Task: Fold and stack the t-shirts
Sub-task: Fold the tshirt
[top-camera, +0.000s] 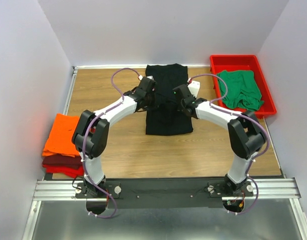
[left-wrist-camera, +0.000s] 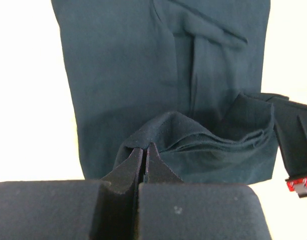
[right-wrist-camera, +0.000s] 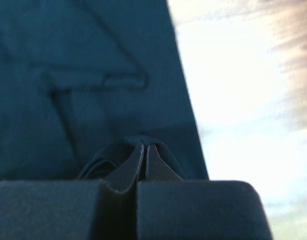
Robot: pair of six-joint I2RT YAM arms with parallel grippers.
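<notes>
We are mid-fold on the black t-shirt, lying mid-way across the counter: left jaws and right jaws each pinch its lifted edge. Next, we likely carry both sides over evenly.

From high behind the arm bases, my top camera looks down and forward over the whole bench, near edge at the bottom, far wall at the top. Each wrist camera sits right behind its own tips, the left fingers and the right fingers, facing the far side, very close to the black t-shirt. All three views share that shirt.
</notes>
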